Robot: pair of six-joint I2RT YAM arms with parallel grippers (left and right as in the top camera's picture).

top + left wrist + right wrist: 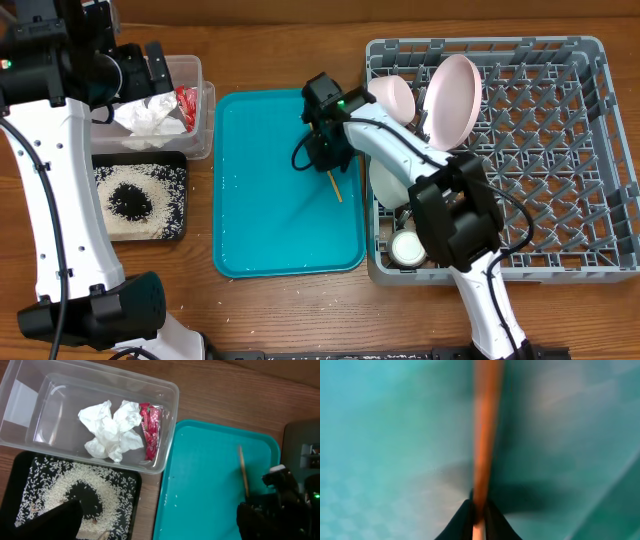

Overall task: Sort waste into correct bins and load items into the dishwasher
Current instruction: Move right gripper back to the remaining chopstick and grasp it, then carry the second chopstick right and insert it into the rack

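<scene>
Tightly, right fingers (461, 524) pinch a thin wooden chopstick (485, 420) (teal tray (380, 435) beneath); left fingers (50, 520) gape.

The brown wooden table (280, 40) carried four things. A clear rectangular plastic tub (206, 120) and a shallow black rectangular tray (183, 215) sat close together at its left. A large teal plastic tray (270, 220) lay mid-table, just beside a square grey plastic dish rack (485, 45).

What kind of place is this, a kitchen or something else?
Probably a robot test bench staged as a dish-clearing station, not a real kitchen: a grey dish rack holding a pink plate, a teal tray and a clear tub holding a crumpled napkin sit on a wooden table.
</scene>
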